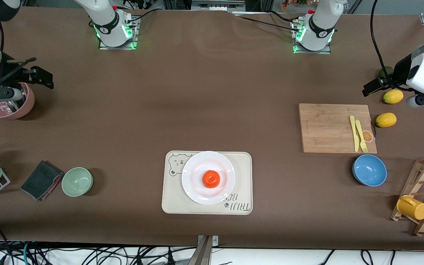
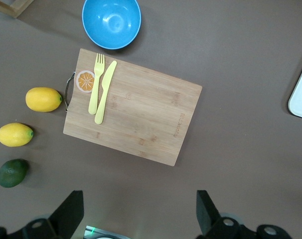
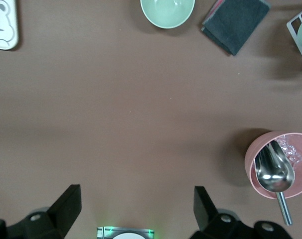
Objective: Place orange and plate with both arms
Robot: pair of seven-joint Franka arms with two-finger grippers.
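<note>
The orange (image 1: 211, 179) sits in the middle of the white plate (image 1: 197, 173). The plate rests on the cream bear tray (image 1: 241, 184), near the front camera at mid table. My left gripper (image 1: 369, 89) is up over the left arm's end of the table, by the lemons; in the left wrist view (image 2: 138, 214) it is open and empty. My right gripper (image 1: 41, 75) is up over the right arm's end, beside a pink bowl (image 1: 11, 105); in the right wrist view (image 3: 136, 211) it is open and empty. Both are far from the plate.
A wooden cutting board (image 1: 329, 128) holds a yellow fork and knife. Two lemons (image 1: 385, 120), an avocado (image 1: 385, 71) and a blue bowl (image 1: 369, 170) lie around it. A mug rack (image 1: 423, 195), a green bowl (image 1: 77, 181) and a dark cloth (image 1: 42, 179) stand nearer the front camera.
</note>
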